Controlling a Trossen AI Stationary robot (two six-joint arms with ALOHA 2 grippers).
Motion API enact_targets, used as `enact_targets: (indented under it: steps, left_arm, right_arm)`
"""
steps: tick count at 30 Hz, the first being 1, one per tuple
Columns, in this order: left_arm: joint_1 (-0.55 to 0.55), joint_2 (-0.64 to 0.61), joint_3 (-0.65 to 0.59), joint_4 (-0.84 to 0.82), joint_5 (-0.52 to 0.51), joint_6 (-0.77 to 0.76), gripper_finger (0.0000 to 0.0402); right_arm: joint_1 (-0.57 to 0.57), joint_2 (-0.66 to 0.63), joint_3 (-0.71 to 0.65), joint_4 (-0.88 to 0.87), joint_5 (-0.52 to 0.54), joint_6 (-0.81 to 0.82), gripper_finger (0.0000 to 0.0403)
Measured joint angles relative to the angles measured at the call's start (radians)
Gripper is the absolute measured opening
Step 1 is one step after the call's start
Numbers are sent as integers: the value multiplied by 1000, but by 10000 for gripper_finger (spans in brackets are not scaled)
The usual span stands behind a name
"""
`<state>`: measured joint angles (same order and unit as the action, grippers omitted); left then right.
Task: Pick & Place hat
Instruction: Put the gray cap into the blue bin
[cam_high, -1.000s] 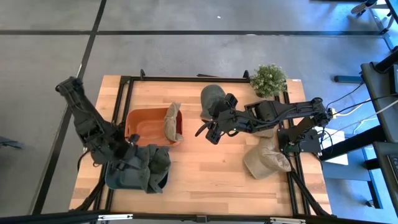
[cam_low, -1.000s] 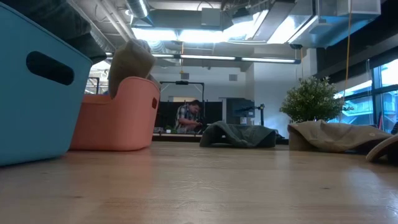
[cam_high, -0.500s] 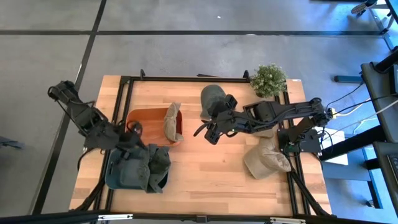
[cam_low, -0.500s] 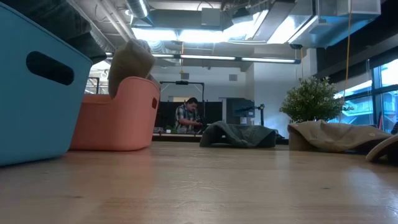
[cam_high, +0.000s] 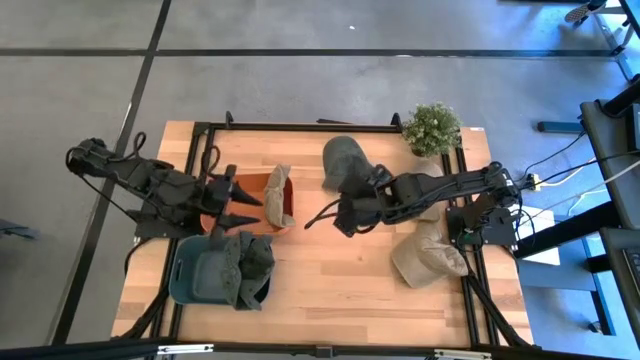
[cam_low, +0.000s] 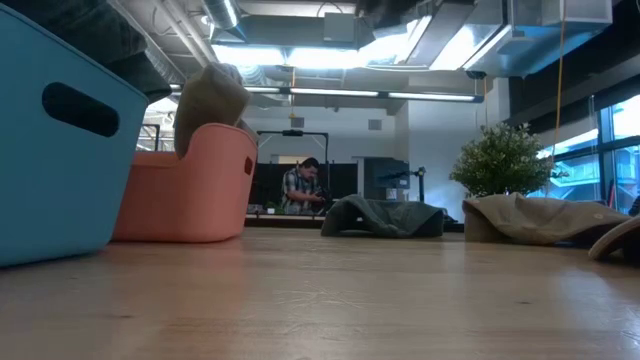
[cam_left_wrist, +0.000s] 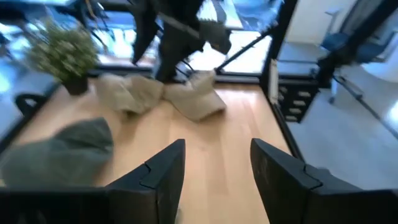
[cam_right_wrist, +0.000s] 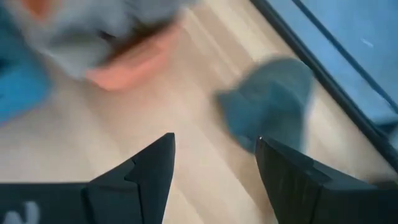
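A tan hat (cam_high: 278, 197) hangs folded over the orange bin's (cam_high: 222, 190) right rim; the low view shows the tan hat (cam_low: 210, 95) on top of that bin (cam_low: 185, 185). My left gripper (cam_high: 240, 206) is open above the orange bin, its fingers pointing at that hat. A dark green hat (cam_high: 344, 161) lies on the table's far part. My right gripper (cam_high: 319, 213) is open over bare table between the tan hat and the green hat (cam_right_wrist: 270, 99). In the left wrist view the open left gripper (cam_left_wrist: 214, 177) faces across the table.
A teal bin (cam_high: 190, 280) at the near left holds dark green hats (cam_high: 240, 265). Two more tan hats (cam_high: 428, 256) lie at the right side, one under the right arm. A potted plant (cam_high: 433, 128) stands at the far right corner. A person (cam_low: 300, 188) is far behind the table.
My left gripper has swung from above the teal bin toward the far edge and the right, ending over the orange bin with its fingers turned toward the table's right. My right gripper has shifted a little toward the right and near edge. The hats have stayed put.
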<state>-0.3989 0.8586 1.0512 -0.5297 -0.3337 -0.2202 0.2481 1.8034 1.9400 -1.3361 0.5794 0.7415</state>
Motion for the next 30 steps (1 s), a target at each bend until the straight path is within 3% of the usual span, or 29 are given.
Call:
enact_targets:
  steps: [4,9,20,30]
  left_arm:
    - [16,5,0,29,-23,24,175]
    - [16,8,0,33,-24,25,174]
    - [16,38,-1,33,-66,25,174]
    - [16,68,-1,32,-69,25,177]
  right_arm:
    - [15,3,0,-172,32,104,223]
    - [34,2,0,-207,70,109,223]
    - [-4,1,-63,217,-108,-178,223]
    - [-77,-2,-329,300,-243,-199,223]
